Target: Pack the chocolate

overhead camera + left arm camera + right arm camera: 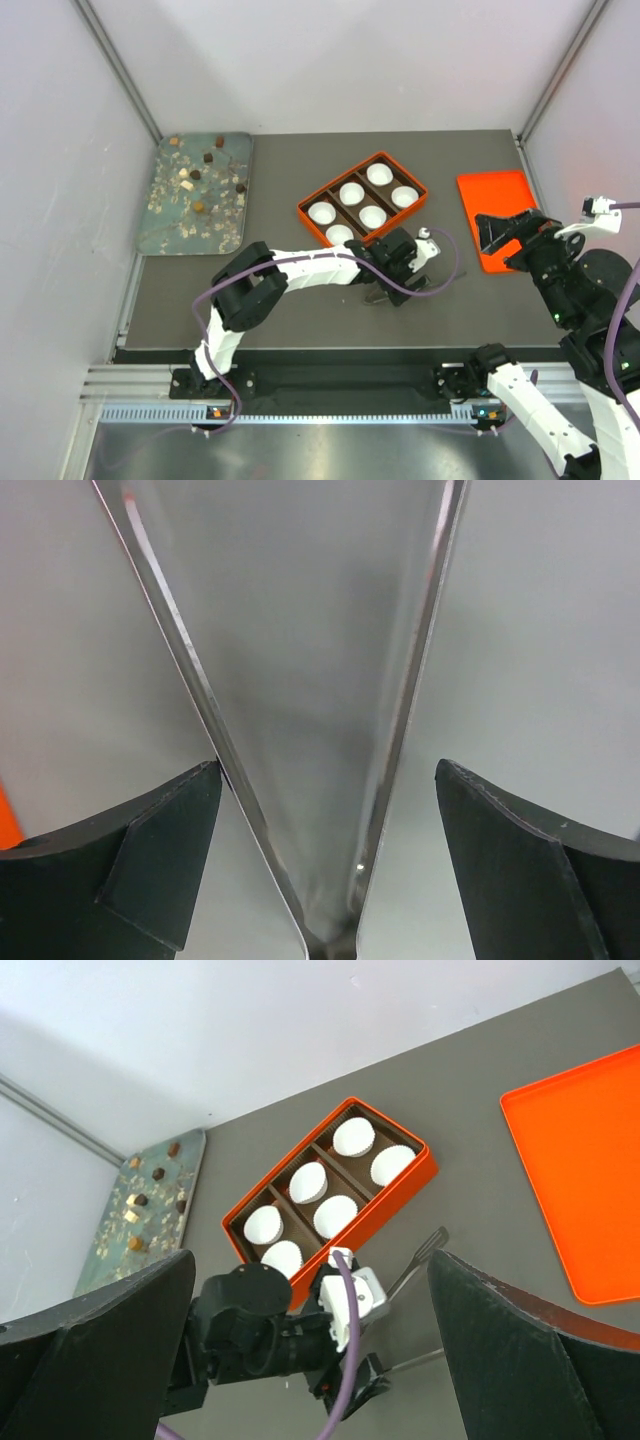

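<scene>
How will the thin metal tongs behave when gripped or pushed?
The thin shiny metal tongs look springy: two arms spread from a joined end, so squeezing likely closes them. Their polished surface seems slippery; pushed, they'd probably slide.

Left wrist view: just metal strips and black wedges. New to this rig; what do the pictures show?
Two robot arms bolted to a table. The top picture looks down on them; the others come from a camera on each wrist. The black wedges are the left end effector's open fingers, straddling metal tongs on the table. The right end effector is open, empty, near a flat orange tray. Also: chocolate on a green tray, and an orange box of six empty paper cups.
</scene>
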Robot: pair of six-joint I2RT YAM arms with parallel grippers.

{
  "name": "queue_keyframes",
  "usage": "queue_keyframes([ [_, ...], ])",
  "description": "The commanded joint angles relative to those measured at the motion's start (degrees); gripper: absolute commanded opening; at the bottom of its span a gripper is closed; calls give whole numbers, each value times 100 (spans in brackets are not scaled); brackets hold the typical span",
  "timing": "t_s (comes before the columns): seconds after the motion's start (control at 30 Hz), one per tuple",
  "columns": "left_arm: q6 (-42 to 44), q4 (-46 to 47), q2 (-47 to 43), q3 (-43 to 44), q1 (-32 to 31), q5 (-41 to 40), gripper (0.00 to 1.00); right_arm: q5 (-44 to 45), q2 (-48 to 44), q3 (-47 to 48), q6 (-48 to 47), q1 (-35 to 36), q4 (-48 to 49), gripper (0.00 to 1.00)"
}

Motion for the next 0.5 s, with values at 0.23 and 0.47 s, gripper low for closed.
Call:
queue_keyframes([
  [0.23, 127, 285, 327, 193, -121, -268, 91, 67, 32, -77, -73, 58, 77, 100],
  [0.47, 109, 381, 380, 114, -157, -638, 89, 6, -3, -121, -117, 58, 103, 100],
])
